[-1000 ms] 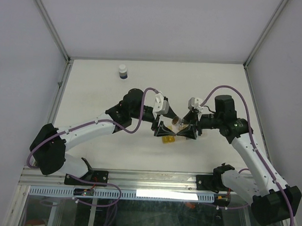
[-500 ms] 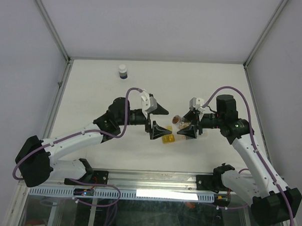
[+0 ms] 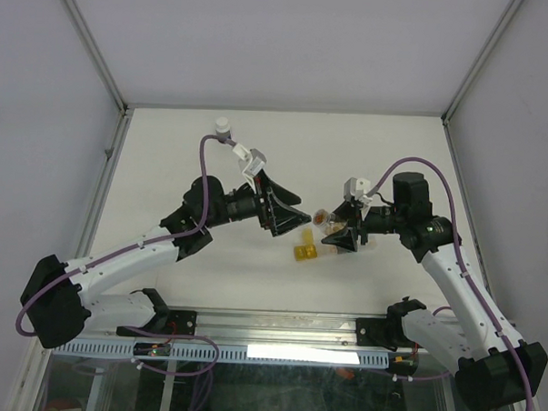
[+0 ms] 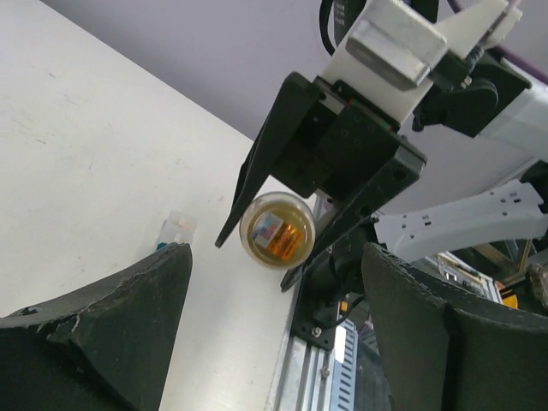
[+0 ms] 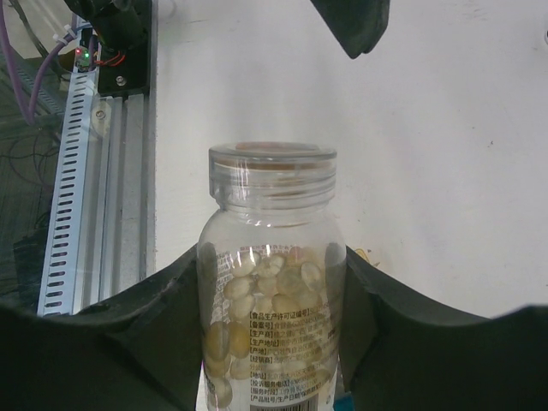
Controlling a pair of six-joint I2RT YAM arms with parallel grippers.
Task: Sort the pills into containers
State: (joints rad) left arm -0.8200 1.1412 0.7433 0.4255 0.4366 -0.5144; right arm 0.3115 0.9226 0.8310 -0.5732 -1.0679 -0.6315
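— Two grippers, one bottle: which has it?

— The right gripper (image 3: 338, 234) is clamped round the body of the clear pill bottle (image 5: 272, 282). It holds the bottle above the table (image 3: 394, 156), neck aimed toward nine o'clock in the overhead view. The pills (image 5: 257, 295) lie gathered toward its base.

— And the other?

— The left gripper (image 3: 287, 211) hangs at the bottle's nine o'clock, jaws spread wide with nothing between them. Its camera looks straight at the bottle's cap.

— Cap off?

— A clear cap still seems to sit on the neck, so I judge no.

— Where do the pills go?

— The yellow container (image 3: 304, 253) sits on the table at the bottle's seven o'clock. A clear container (image 4: 175, 229) shows in the left wrist view. The rest of the row I cannot make out.

— So which step?

— Opening looks unfinished and pouring has not begun, I'd say. The next move calls for closing the left gripper on the cap again and twisting, slowly, since pills scatter easily.
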